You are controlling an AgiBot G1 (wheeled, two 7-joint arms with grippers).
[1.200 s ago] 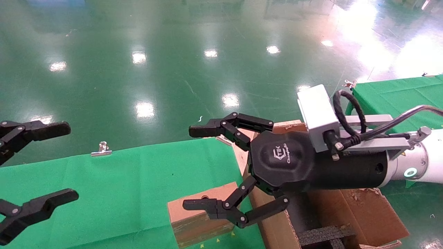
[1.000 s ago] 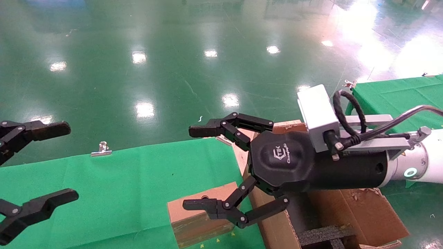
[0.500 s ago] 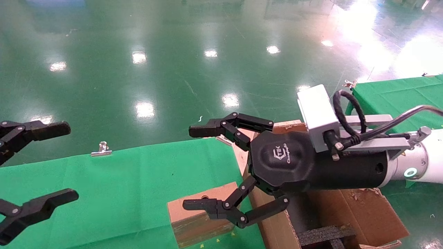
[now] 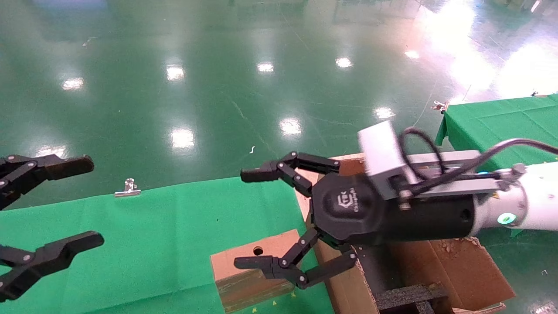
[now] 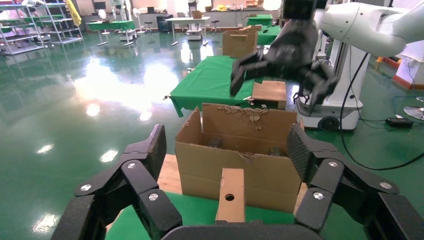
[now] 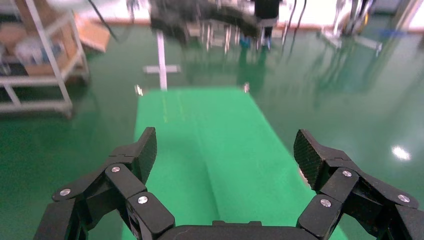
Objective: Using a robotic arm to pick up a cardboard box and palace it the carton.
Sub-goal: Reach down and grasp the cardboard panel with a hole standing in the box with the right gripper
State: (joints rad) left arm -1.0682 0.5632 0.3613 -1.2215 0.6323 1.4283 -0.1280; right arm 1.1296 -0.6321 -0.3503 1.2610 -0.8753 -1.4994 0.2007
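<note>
**Right end effector poised above the small box, nothing gripped yet**

What worries us most is the approach. The cardboard box (image 4: 250, 268) sits near the front edge of the green-covered desk (image 4: 152, 226), just beside the carton (image 4: 440, 270) — so close that a finger coming down on that side could catch the carton's ragged flap or wall and push it, or tip the box. The box's scuffed faces may also slip under a shallow pinch, and a grasp placed too near the front could drag it off the desk edge. The black foam inserts (image 4: 407, 298) fill part of the carton, so we judge the drop point needs care too.

The right end effector (image 4: 248, 218) on the robotic arm (image 4: 518, 209) hovers over the box with its fingers spread wide; it holds nothing, and whether the lower fingertip touches the box we cannot tell from the head view. In the right wrist view only green cloth shows between the fingers.

The left end effector (image 4: 65, 205) is parked at the desk's left side, also wide open and empty — facing the box (image 5: 231, 194) and carton (image 5: 240, 155).
</note>
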